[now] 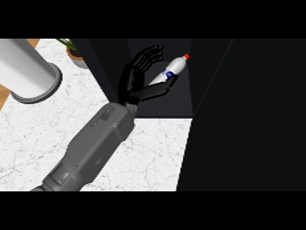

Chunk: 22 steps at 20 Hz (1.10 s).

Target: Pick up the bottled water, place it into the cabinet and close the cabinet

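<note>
Plastic bottled water (173,68): red cap, tilted, inside the cabinet (168,110), just right of my left hand (137,76), base at its thumb.
Hand state: spread wide; I see nothing clasped.
Handling: I judge it light, stiff, slick; take it mid-body, under the label.

Boxy grey forearm (95,143); black hand (135,78), slim segmented fingers (148,56).
</note>
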Each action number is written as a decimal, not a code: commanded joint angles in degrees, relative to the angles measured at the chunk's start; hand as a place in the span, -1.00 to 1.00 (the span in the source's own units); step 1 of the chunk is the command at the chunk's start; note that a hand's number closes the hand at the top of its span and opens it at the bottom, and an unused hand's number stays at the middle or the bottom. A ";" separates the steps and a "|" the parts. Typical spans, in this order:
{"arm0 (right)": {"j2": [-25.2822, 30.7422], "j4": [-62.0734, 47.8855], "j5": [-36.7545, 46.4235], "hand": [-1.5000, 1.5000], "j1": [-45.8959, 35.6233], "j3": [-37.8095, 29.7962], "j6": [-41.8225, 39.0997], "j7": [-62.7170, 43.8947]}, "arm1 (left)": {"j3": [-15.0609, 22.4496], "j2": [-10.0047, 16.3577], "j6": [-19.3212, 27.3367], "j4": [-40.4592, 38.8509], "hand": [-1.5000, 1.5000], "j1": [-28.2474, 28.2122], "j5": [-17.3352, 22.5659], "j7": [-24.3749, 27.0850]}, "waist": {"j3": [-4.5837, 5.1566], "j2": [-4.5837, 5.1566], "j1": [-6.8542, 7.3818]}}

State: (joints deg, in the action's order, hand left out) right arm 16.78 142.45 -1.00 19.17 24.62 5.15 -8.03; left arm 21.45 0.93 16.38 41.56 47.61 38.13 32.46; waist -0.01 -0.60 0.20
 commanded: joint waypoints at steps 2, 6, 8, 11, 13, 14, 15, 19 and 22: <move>2.53 5.90 3.75 -1.00 0.70 0.91 -0.71 -3.10 | 3.99 2.30 3.32 15.35 1.00 -11.59 -1.93 -3.57 | 0.01 -0.25 1.05; 6.36 5.03 4.62 1.00 -2.71 3.02 -3.58 -6.91 | 8.46 3.44 4.50 23.73 1.00 -21.76 -3.48 -3.68 | 0.07 -0.32 1.75; 7.63 4.53 3.10 1.00 -3.77 3.28 -4.85 -9.18 | 7.71 9.17 3.03 30.06 1.00 -23.75 -3.06 -7.36 | 0.04 -0.08 1.41; 7.55 6.87 3.83 1.00 -5.09 8.01 -4.80 -14.63 | 7.98 12.37 1.98 36.90 1.00 -30.63 -2.90 -7.30 | 0.08 0.10 0.97; 5.48 3.64 3.72 1.00 -6.58 10.66 -4.50 -13.97 | 8.67 15.23 5.34 45.95 1.00 -35.91 -4.03 -8.76 | 0.05 0.08 1.32; 4.53 3.94 2.59 1.00 -7.34 12.21 -4.80 -15.42 | 8.62 14.73 3.74 44.92 1.00 -37.62 -4.86 -6.23 | 0.05 0.31 0.65; 2.71 4.87 3.22 1.00 -8.87 14.32 -3.19 -18.58 | 9.89 15.85 4.92 47.86 1.00 -40.33 -6.03 -5.82 | 0.08 0.22 1.03; -1.71 4.84 7.01 1.00 -14.01 20.82 -1.21 -23.67 | 7.52 18.98 2.20 52.51 1.00 -46.42 -4.51 -4.86 | 0.14 0.29 0.75; -4.36 3.43 6.99 1.00 -17.36 22.80 -0.43 -27.12 | 6.23 22.89 2.61 59.91 1.00 -50.42 -4.53 -6.84 | 0.13 0.21 1.01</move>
State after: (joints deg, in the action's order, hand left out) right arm 16.47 141.51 1.90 6.88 40.62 3.70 -27.50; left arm 28.39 20.63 19.10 94.55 2.78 33.76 25.76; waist 0.07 -0.38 0.93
